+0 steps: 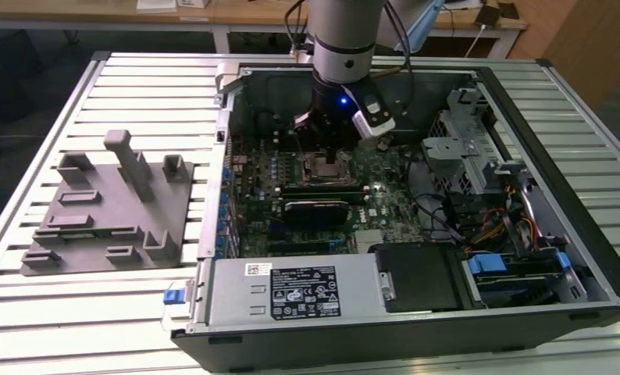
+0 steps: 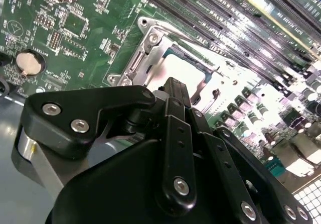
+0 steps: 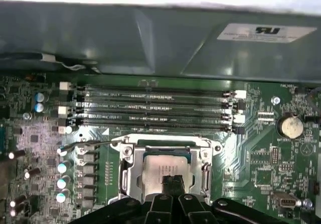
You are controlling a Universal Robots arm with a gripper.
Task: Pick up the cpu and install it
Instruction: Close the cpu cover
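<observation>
Cpu (image 3: 155, 166) lies socketed beneath the closed end effector (image 3: 173, 182) in both wrist views; exterior view adds case (image 1: 415, 341).

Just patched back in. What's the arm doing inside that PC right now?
The grey robot arm reaches down into the open black desktop computer case. Its pincer hangs over the square metal-framed socket on the green motherboard. The cpu, a small flat square chip with a pale silvery top, lies within that frame, directly under the pincer's tip. Whether the two touch cannot be told. A grey moulded fixture sits outside the case, on the exterior view's left.
</observation>
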